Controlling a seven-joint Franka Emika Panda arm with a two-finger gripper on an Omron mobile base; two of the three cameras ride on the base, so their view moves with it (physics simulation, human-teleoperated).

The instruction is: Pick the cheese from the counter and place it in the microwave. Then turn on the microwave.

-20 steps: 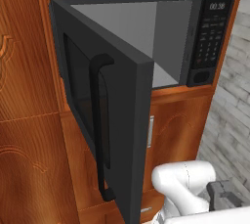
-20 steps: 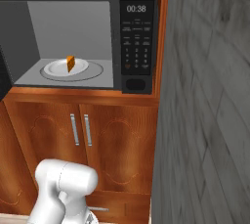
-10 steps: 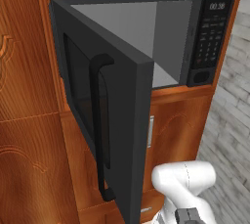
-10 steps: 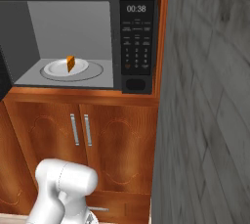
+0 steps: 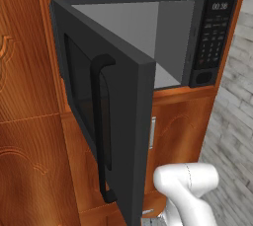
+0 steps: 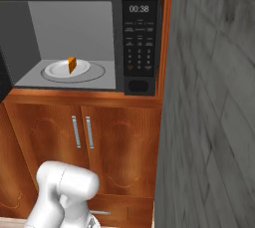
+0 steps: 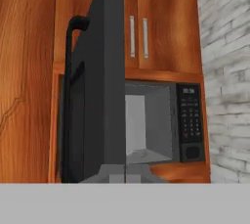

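The black microwave (image 6: 140,43) stands with its door (image 5: 123,121) swung wide to the left. Inside, the small yellow-orange cheese (image 6: 72,64) stands on the white plate (image 6: 56,70) on the turntable. The button panel (image 5: 212,37) with its lit display is on the right side. In the hand view I look up at the microwave (image 7: 188,125) from below, with the door (image 7: 100,96) edge-on. My gripper (image 7: 125,174) is shut, holds nothing, and is low in front of the door's lower edge. My white arm (image 5: 185,183) is folded low under the microwave. The counter is out of view.
The door's black bar handle (image 5: 99,121) sticks out toward me. Brown wooden cabinets with silver handles (image 6: 82,132) lie below the microwave, and more (image 7: 139,34) are above it. A grey brick wall (image 6: 214,122) runs close on the right. Tall wood panelling (image 5: 24,96) is at left.
The dark hand part beside my white elbow has dropped out of the bottom of the left base view. The door, the cheese and the plate have not moved.
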